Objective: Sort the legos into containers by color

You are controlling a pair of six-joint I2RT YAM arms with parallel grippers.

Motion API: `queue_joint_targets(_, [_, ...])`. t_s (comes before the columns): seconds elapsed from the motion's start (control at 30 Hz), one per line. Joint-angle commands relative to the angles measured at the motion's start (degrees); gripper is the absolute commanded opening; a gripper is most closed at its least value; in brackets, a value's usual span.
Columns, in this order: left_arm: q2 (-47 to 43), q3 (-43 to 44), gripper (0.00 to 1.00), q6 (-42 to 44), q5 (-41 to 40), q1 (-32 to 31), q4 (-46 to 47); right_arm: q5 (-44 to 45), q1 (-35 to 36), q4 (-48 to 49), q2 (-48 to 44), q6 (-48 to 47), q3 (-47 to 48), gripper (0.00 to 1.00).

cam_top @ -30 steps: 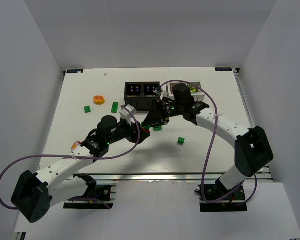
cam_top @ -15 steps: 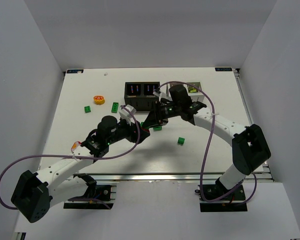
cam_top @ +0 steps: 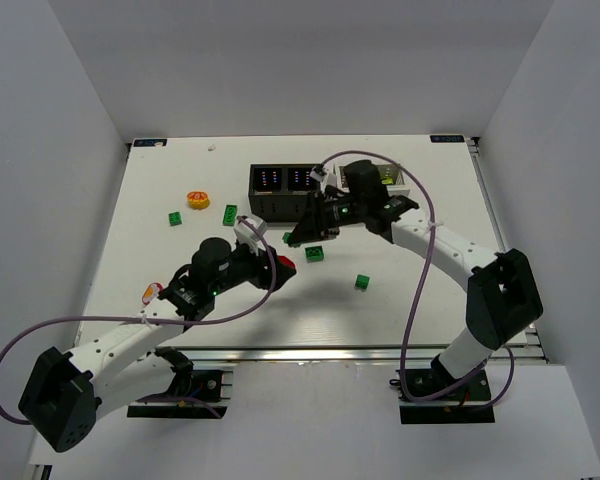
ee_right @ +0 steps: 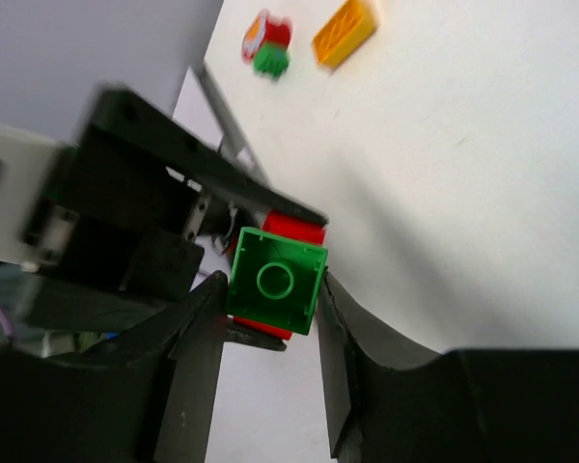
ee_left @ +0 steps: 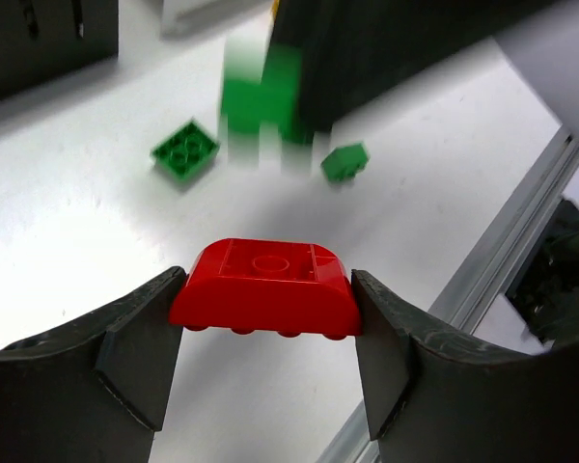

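Observation:
My left gripper [cam_top: 283, 266] is shut on a red rounded lego [ee_left: 262, 299] and holds it above the table, left of centre. My right gripper [cam_top: 296, 238] is shut on a green square lego [ee_right: 277, 280], just beyond the left gripper and in front of the black container [cam_top: 285, 190]. The white container [cam_top: 392, 180] is partly hidden behind the right arm. Green legos lie loose on the table [cam_top: 314, 254] [cam_top: 362, 282] [cam_top: 175, 218] [cam_top: 229, 212]. An orange-yellow round lego [cam_top: 198, 199] lies at the far left.
A small red, orange and green cluster of pieces [cam_top: 152, 292] lies beside the left arm and also shows in the right wrist view [ee_right: 268, 43]. The metal rail of the table's near edge [ee_left: 502, 251] runs close to the left gripper.
My left gripper has stayed almost in place with the red lego. My right gripper has shifted slightly left and away with the green lego.

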Motion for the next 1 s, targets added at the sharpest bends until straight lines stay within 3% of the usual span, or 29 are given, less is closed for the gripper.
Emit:
queue_joint_targets(0.0, [-1.9,-2.7,0.24,-0.3,-0.1,-0.1,-4.1,2.1,-4.3,2.7,-2.5,-3.2,4.6,0.0])
queue_joint_targets(0.2, [-3.7,-4.4,0.24,-1.5,-1.5,-0.1,-4.3,3.9,-5.3,2.0,-2.2,-7.7,7.8,0.0])
queue_joint_targets(0.37, [-5.4,-3.8,0.24,-3.7,-3.1,-0.1,-5.4,12.9,-5.3,-0.7,2.0,-25.4,14.8,0.0])
queue_joint_targets(0.57, [-7.2,-1.7,0.24,-8.1,-5.3,-0.1,-6.6,21.7,-5.3,-0.9,8.8,-39.5,21.9,0.0])
queue_joint_targets(0.9, [-8.0,4.2,0.24,-10.6,-7.5,-0.1,-11.5,26.8,-5.3,-0.7,16.6,-48.3,26.8,0.0])
queue_joint_targets(0.97, [-8.0,5.3,0.24,-10.6,-7.5,0.0,-11.8,27.5,-5.3,-0.2,17.6,-49.0,27.0,0.07])
